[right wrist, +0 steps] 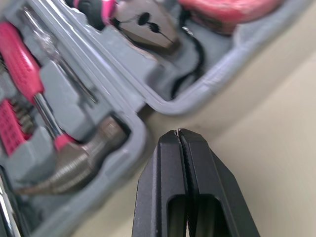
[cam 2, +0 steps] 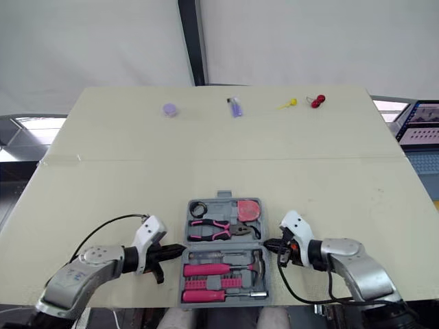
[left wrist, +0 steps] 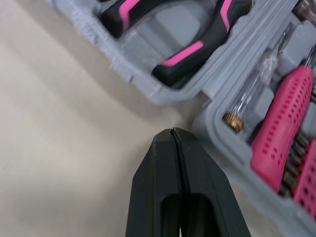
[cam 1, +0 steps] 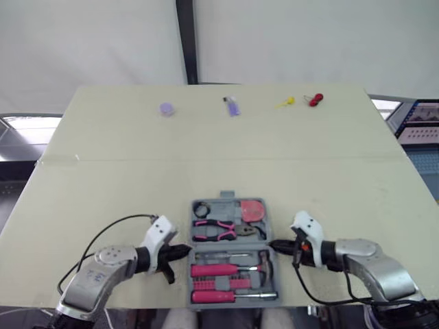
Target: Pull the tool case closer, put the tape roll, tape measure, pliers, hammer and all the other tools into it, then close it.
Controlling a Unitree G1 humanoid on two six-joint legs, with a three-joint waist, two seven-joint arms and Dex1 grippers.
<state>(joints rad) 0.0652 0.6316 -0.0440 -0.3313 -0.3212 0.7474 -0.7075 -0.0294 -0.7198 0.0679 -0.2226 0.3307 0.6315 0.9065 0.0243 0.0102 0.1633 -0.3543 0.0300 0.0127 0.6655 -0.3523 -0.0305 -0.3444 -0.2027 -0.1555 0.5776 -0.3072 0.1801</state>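
Tool case (cam 1: 221,208): you have it lying open at the near edge of the table (cam 1: 123,171), between both grippers.
Inside: pliers (cam 1: 216,230), tape measure (cam 1: 252,210), tape roll (cam 1: 202,209), hammer (cam 1: 263,259), pink-handled screwdrivers (cam 1: 212,270).
Left gripper (cam 1: 184,251): fingers pressed together, tip just beside the case's left wall.
Right gripper (cam 1: 274,245): likewise pressed together, just beside the right wall.

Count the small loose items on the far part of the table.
4, in a row from the robot's left: a lilac round piece, a purple oblong piece, a yellow piece, a red piece. None seems hidden.
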